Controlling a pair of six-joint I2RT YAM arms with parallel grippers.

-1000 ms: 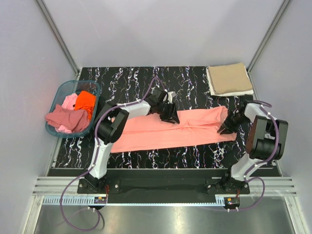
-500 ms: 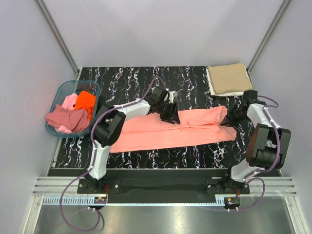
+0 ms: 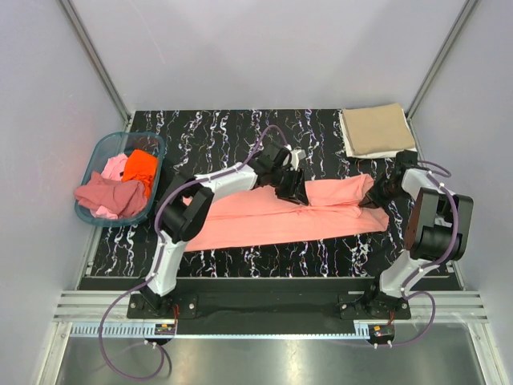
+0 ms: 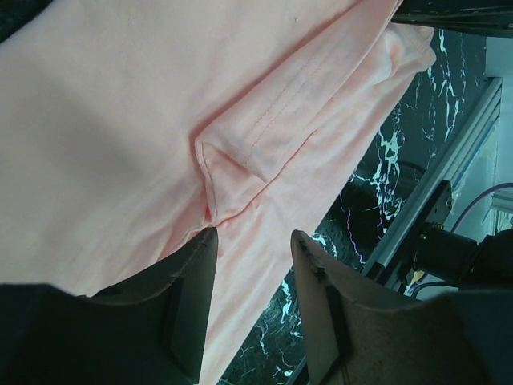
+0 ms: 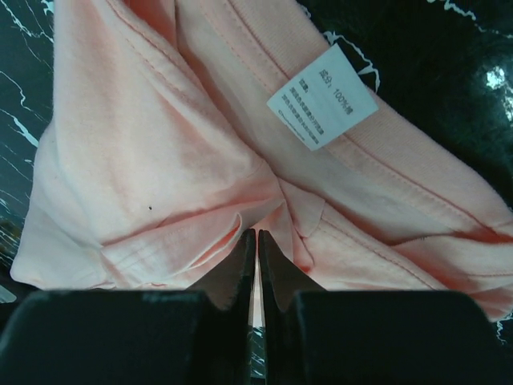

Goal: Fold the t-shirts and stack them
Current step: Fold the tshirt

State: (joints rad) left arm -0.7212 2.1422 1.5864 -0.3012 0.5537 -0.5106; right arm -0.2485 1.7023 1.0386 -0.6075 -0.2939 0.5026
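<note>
Right wrist view: salmon-pink fabric t-shirt [image 5: 152,152] lies bunched on the black marbled tabletop [image 5: 449,48], with the right end effector [image 5: 256,234] pinched onto its fold. The left end effector [image 4: 252,241] stands parted, hovering above a mid-shirt crease.

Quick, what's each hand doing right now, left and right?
Left hand: open, fingers apart over the salmon-pink t-shirt, no clear grip on it.
Right hand: closed, pinching a fold of the salmon-pink t-shirt.
</note>
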